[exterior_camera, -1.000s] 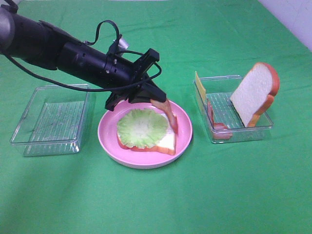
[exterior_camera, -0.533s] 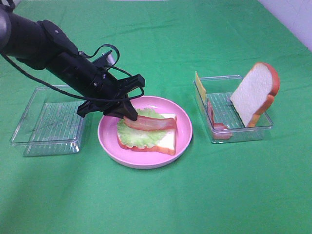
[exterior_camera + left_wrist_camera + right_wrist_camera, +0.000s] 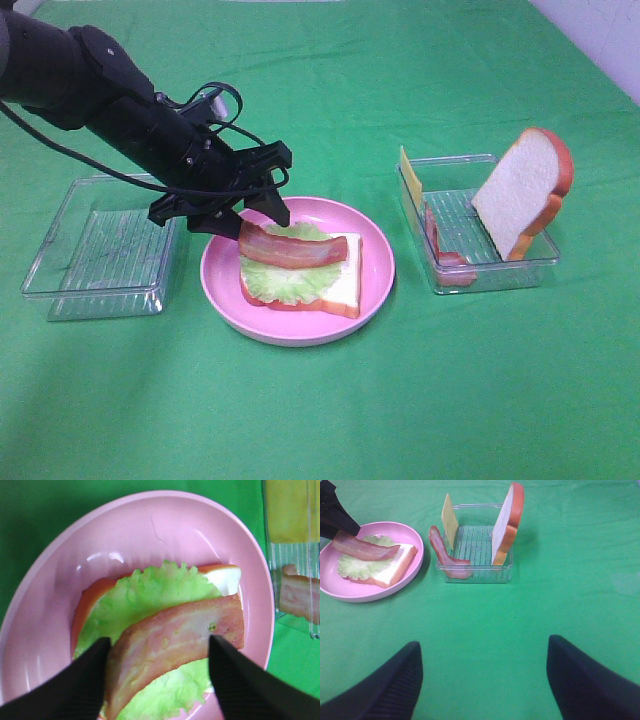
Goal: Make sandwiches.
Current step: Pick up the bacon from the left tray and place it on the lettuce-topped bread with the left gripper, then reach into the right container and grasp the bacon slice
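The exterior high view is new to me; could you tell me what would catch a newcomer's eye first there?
The pink plate at the centre draws the eye: a bottom bread slice, green lettuce and a bacon strip are stacked on it, with the left end effector open over the strip's end. To its right, a white bread slice stands on edge in a clear tray.

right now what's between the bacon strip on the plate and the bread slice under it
A ruffled lettuce leaf lies between the bacon strip and the bread slice on the pink plate; the exterior high and left wrist views show it.
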`<act>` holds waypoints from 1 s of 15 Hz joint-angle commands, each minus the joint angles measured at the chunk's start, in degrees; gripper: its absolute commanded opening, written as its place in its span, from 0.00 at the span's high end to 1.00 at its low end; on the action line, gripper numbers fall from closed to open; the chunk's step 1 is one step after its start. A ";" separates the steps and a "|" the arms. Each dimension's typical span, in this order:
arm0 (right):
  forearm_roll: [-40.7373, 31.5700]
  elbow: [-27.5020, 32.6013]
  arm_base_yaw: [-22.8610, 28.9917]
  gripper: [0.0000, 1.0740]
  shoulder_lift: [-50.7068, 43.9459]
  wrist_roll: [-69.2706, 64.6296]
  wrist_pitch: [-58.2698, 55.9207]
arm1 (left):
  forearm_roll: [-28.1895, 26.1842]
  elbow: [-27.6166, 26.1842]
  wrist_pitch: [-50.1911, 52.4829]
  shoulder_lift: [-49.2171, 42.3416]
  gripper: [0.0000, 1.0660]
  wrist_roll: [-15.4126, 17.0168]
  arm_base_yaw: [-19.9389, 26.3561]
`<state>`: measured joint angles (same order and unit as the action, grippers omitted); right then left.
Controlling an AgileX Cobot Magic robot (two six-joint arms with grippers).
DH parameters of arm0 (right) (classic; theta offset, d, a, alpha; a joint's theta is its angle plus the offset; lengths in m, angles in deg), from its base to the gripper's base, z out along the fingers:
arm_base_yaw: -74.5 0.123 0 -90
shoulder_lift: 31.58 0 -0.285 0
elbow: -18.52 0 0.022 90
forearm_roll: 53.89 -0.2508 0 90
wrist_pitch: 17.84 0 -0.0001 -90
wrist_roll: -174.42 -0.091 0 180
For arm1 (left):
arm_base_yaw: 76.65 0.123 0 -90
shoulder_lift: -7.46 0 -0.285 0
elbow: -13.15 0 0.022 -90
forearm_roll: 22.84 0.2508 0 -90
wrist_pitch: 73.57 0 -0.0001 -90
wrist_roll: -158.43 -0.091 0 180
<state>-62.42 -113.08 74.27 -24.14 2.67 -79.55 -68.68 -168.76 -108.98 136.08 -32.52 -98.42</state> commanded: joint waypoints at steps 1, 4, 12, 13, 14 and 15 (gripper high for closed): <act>-0.40 -0.06 -0.46 0.38 -0.86 0.80 0.63 | -0.17 -0.34 -0.34 -1.03 0.13 0.34 -0.06; -0.40 -0.06 -0.46 0.38 -0.86 0.80 0.63 | 4.41 -0.69 -0.69 -3.84 0.13 -0.11 0.40; -0.46 -0.06 -0.46 0.38 -0.86 0.80 0.63 | 26.81 -0.86 -16.50 -31.00 0.13 6.30 3.95; -0.46 -0.06 -0.46 0.38 -0.86 0.80 0.63 | 32.37 -0.86 -18.85 -34.72 0.13 9.00 3.95; -0.52 -0.06 -0.46 0.38 -0.86 0.80 0.63 | 36.04 -0.80 -21.03 -37.13 0.13 10.94 3.95; -0.46 -0.06 -0.46 0.38 -0.86 0.80 0.63 | 41.71 -0.80 -25.55 -41.83 0.13 13.12 3.95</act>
<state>-62.42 -113.08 74.27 -24.14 2.67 -79.55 -28.86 -169.39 -132.93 95.29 -20.66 -94.46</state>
